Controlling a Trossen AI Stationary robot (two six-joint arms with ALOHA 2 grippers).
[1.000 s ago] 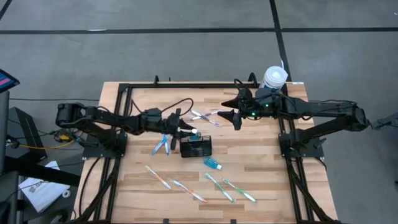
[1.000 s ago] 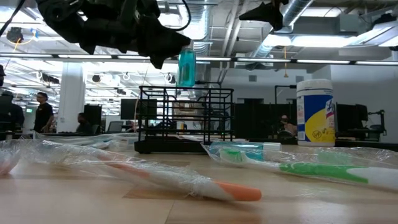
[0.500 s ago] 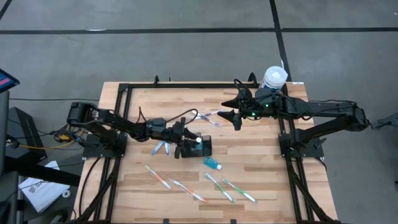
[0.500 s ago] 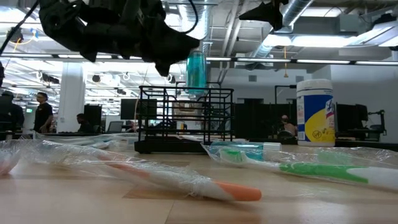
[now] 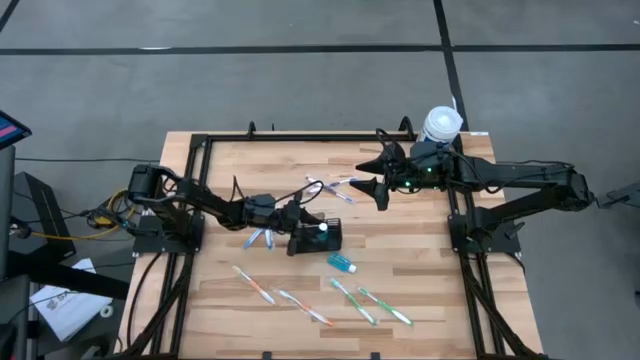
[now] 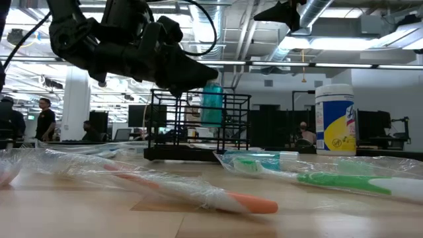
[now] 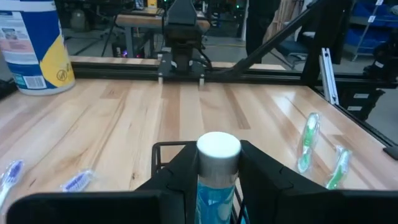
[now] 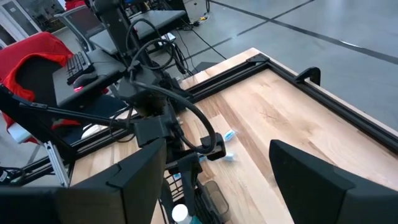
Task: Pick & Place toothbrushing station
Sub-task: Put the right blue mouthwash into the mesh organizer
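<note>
Left gripper (image 5: 312, 229) grasps a teal tube (image 6: 212, 104) over the basket (image 5: 318, 238) at mid-table; right gripper (image 5: 372, 172) hangs released, just right of the middle, near the wipes tub (image 5: 441, 124).

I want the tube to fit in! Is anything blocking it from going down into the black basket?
Nothing visible does. The left gripper holds the teal tube upright right over the black basket, with its bottom already between the wires. The right gripper waits apart.
</note>
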